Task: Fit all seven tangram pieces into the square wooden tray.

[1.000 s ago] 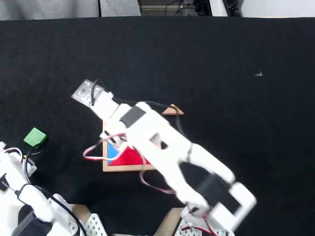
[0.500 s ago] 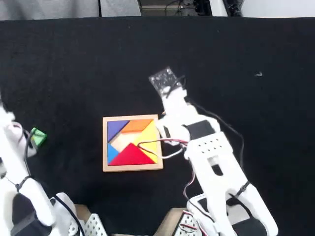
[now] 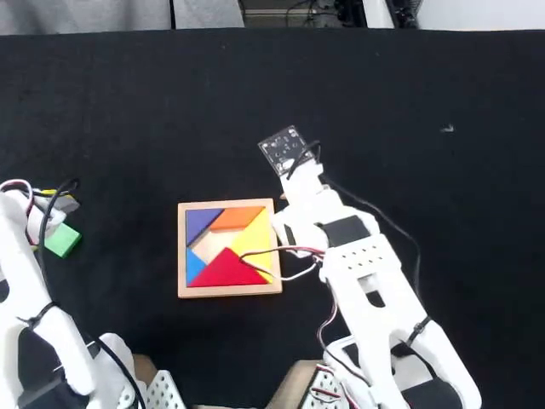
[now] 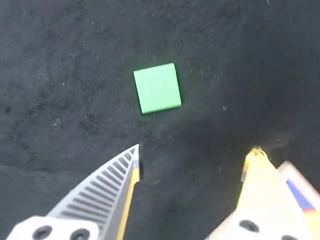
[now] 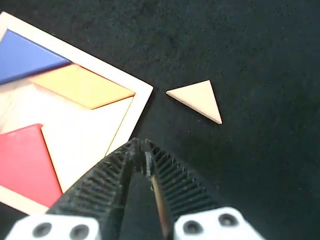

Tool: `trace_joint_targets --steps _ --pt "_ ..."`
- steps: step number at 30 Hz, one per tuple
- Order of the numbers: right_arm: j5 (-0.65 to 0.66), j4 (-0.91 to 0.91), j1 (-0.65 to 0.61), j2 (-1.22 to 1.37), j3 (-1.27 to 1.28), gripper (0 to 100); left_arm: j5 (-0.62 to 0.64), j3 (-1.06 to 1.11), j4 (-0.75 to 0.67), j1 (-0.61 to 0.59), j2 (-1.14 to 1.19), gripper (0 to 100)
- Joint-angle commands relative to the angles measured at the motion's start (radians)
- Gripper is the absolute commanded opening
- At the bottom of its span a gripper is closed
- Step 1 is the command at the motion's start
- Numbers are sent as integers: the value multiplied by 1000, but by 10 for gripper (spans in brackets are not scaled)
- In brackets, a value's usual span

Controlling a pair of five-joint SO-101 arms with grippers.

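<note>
L arm (image 3: pixel 25 281), white plastic w/ loose wires, stands at the left edge of the black, felt-like worktop (image 3: pixel 443 221); its base is cut off at the near edge. L gripper (image 4: pixel 196 149): jaws spread wide w/ nothing between them, one ribbed and grey, the other yellow. A flat green square (image 4: pixel 157 88) lies on the cloth just beyond the tips, apart from both, and well left of the tray.

Near centre sits the square wooden tray (image 3: pixel 230 292) w/ a pale raised rim. It holds a dark-blue triangle (image 3: pixel 200 223), orange parallelogram (image 3: pixel 237 219), yellow triangle (image 3: pixel 258 243), red triangle (image 3: pixel 226 271) and small light-blue triangle (image 3: pixel 192 266). A bare wood patch (image 3: pixel 209 247) shows mid-left.

R arm (image 3: pixel 366 281) stands just right of the tray, its wires draped over the tray's right side. R gripper (image 5: pixel 141 145): ribbed black jaws pressed together, holding nothing, by the tray's rim. A pale wooden triangle (image 5: pixel 196 98) lies on the cloth just outside a tray corner, not touching it; in the high view the R arm hides that spot.
</note>
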Motion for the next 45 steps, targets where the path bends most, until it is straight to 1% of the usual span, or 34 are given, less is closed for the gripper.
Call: trace_joint_targets --steps 1,4,10,14,16,19,24,30,34,40,42,45 --pt "-6 -54 14 -30 5 11 29 27 -61 -12 14 306" --pt "-8 -60 14 -30 8 11 29 18 -72 -21 103 286" --pt "-8 -58 12 -30 10 11 25 -111 -74 -101 379 287" --pt "-8 -61 12 -28 10 11 26 -159 -75 -101 522 324" --pt "-8 -63 12 -28 10 11 29 -171 -120 -101 566 327" --pt "-8 -66 12 -28 19 11 29 -170 -203 -97 595 323" --pt "-8 -72 12 -28 21 11 29 -168 -278 -97 609 309" --pt "-8 -72 12 -28 21 11 23 -166 -287 -82 624 303" --pt "-8 -72 12 -28 21 11 28 -176 -290 -47 697 302" --pt "-8 -72 12 -28 21 11 31 -236 -285 -51 776 302" --pt "-8 -72 12 -28 21 11 31 -234 -288 -50 779 265" --pt "-8 -72 12 -28 21 11 31 -236 -292 -51 779 167"
